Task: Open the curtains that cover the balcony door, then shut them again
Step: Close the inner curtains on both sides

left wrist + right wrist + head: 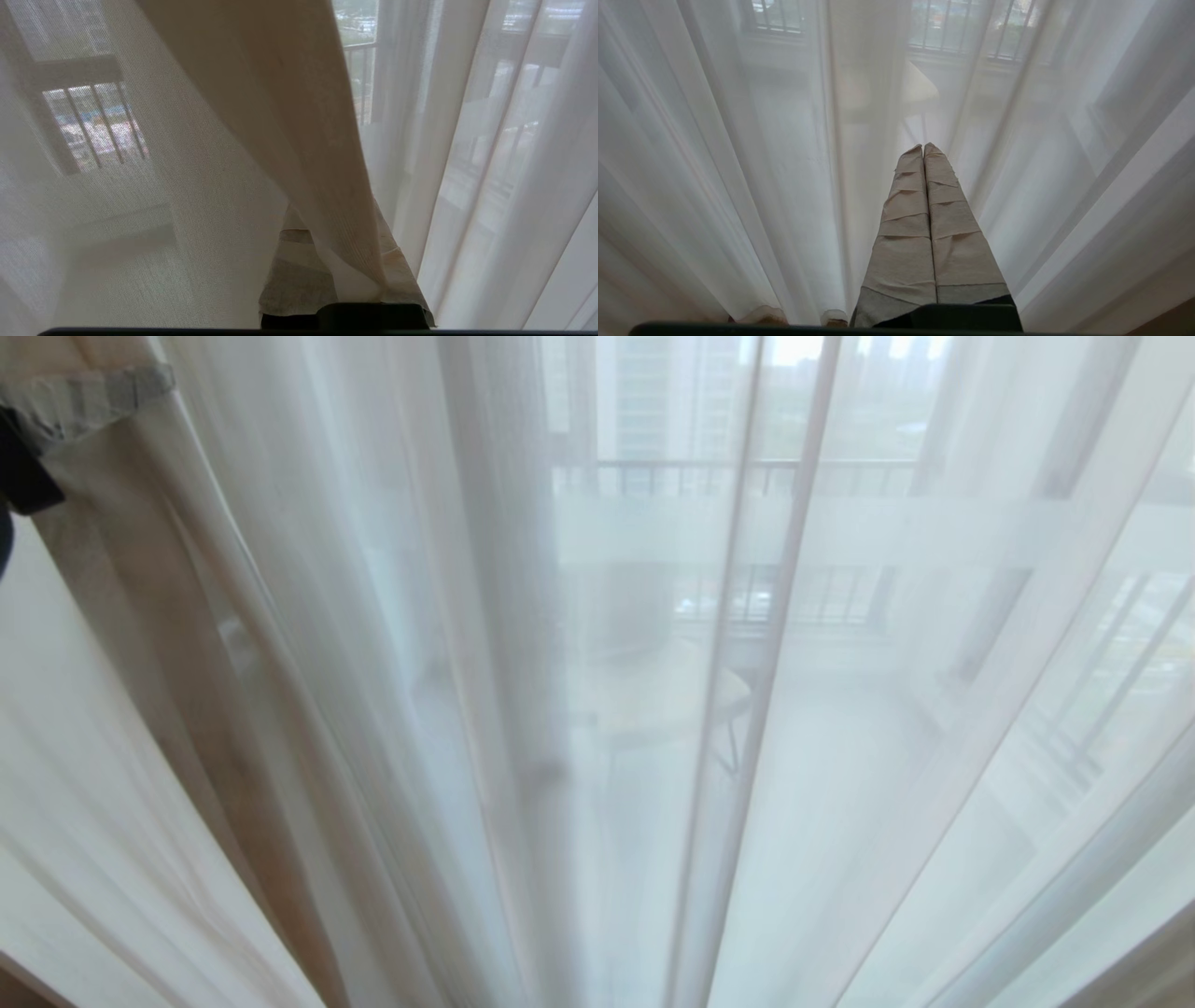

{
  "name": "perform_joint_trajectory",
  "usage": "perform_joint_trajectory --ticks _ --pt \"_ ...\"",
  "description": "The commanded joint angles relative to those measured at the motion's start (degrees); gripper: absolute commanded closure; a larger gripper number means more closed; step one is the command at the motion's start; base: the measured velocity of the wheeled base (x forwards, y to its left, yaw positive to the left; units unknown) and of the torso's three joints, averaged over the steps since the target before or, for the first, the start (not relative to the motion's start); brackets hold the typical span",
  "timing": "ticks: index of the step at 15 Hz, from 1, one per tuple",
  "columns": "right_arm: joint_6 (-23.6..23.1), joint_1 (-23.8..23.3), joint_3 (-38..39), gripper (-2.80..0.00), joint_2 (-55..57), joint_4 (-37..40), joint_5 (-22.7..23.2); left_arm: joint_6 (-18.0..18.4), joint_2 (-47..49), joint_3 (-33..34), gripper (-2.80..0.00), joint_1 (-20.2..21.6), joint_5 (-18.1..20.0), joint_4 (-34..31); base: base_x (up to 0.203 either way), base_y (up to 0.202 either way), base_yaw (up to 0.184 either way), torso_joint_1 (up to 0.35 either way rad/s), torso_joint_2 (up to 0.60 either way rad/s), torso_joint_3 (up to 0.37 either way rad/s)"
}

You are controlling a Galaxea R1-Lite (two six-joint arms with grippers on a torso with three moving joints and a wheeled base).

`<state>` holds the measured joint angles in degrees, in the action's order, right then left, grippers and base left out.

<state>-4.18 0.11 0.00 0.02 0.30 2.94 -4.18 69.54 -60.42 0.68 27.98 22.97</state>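
My left hand (pixel 345 284) is clamped on the curtains (pixel 289 116); thin cloth may slip out. Right hand (pixel 923 151) closed, empty.

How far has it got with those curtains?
Nothing looks done: the sheer curtain hangs across the glass. In hand: the left gripper is shut on a fold of the beige curtain. The right gripper is shut, holding nothing. Left: opening, then closing.

Two curtain layers hang before the door: one white sheer (pixel 840 709) and one beige drape (pixel 159 644). Two grippers show: the left gripper (pixel 327 261) beside the drape, the right gripper (pixel 923 148) before the sheer. One round table (pixel 663 695) stands behind the sheer.
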Motion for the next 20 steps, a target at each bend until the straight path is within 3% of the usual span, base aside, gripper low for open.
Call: perform_joint_trajectory --ticks 1,13,20 --pt "-0.04 -0.02 0.00 0.00 -0.02 0.05 0.05 -0.04 0.43 -0.05 0.00 0.02 0.15 0.15 0.000 -0.193 0.002 0.000 0.00 0.000" --pt "-0.04 -0.02 0.00 0.00 -0.02 0.01 0.05 -0.04 2.01 0.12 0.00 0.11 0.15 0.15 0.000 -0.187 -0.001 0.002 0.00 0.003" --pt "-0.04 0.07 0.00 0.00 -0.02 -0.04 0.05 -0.13 1.92 -0.27 0.00 -0.42 -0.51 0.24 0.000 -0.014 -0.001 -0.002 0.00 0.000"
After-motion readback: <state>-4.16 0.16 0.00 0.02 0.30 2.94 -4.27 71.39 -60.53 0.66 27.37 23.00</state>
